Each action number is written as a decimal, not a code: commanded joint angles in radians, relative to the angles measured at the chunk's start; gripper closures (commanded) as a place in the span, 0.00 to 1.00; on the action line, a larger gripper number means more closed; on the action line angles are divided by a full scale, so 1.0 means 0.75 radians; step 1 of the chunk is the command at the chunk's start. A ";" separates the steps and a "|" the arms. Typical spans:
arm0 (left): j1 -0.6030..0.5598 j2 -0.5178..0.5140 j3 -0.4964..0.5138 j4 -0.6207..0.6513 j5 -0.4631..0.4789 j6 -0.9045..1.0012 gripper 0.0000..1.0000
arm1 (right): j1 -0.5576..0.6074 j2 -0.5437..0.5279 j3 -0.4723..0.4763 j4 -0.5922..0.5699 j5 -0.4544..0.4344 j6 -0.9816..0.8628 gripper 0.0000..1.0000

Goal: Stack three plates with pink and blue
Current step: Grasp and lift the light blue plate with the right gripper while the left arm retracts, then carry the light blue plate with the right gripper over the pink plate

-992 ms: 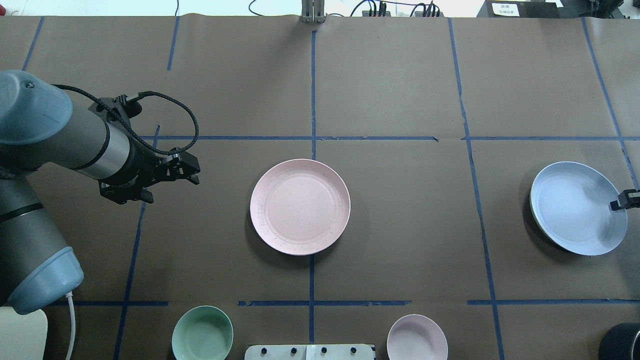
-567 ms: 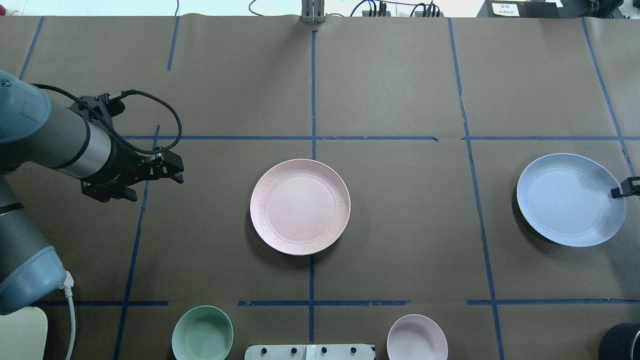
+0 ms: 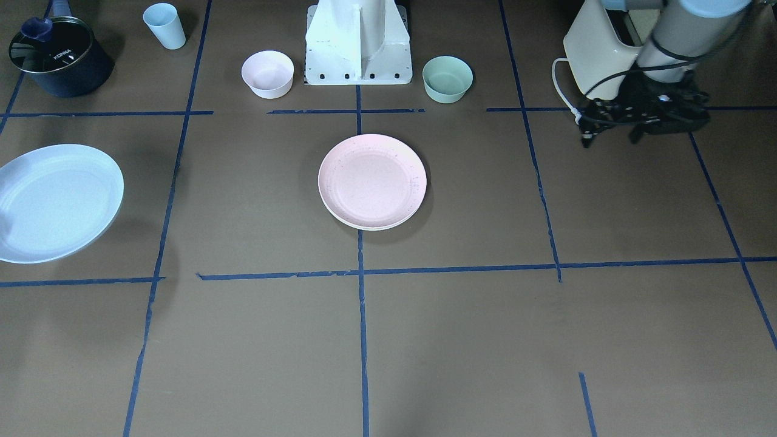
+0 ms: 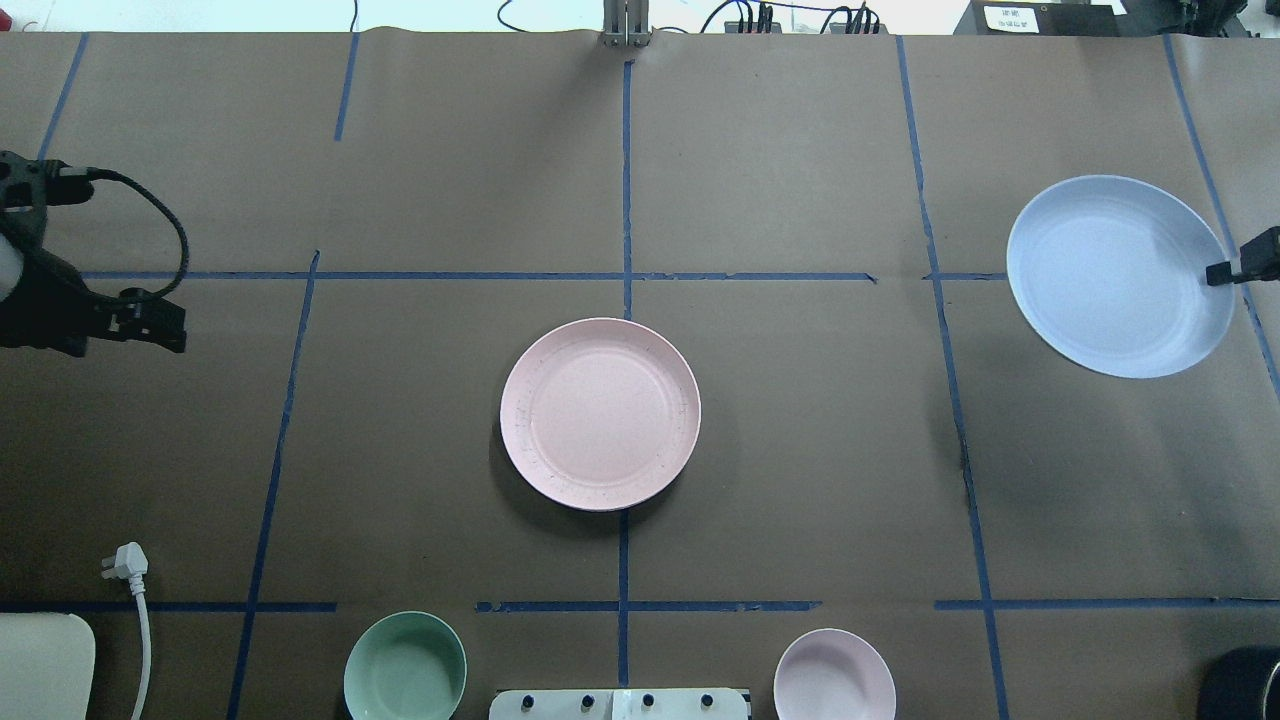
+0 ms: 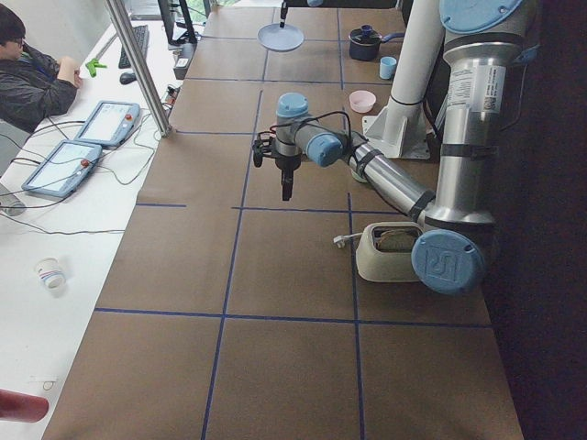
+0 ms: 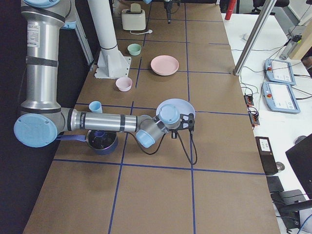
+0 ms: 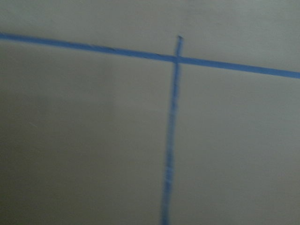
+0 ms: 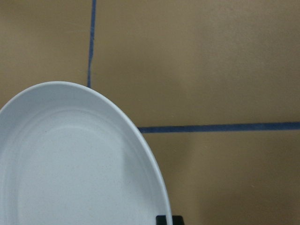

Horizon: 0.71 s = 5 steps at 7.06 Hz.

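The pale pink plate (image 4: 600,413) lies flat at the table's middle; it also shows in the front view (image 3: 372,181), where a paler rim lines its near edge. No separate cream-white plate shows. My right gripper (image 4: 1232,270) is shut on the right rim of the light blue plate (image 4: 1118,277) and holds it above the table, slightly tilted in the front view (image 3: 54,203). The right wrist view shows the plate (image 8: 70,164) close up. My left gripper (image 4: 160,328) hangs open and empty at the far left, well away from both plates.
A mint-green bowl (image 4: 405,668) and a small pink bowl (image 4: 834,675) stand by the robot base (image 3: 358,42). A dark pot (image 3: 57,57) and a light blue cup (image 3: 165,25) stand on my right side. A white plug (image 4: 125,560) lies on my left.
The right gripper has carried the blue plate up off the table and toward its far side. The left arm has drawn back to the left, away from the pink plate.
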 commanded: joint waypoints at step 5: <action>-0.475 0.031 0.288 0.124 -0.261 0.801 0.00 | -0.613 0.449 0.289 -0.429 -0.452 0.591 1.00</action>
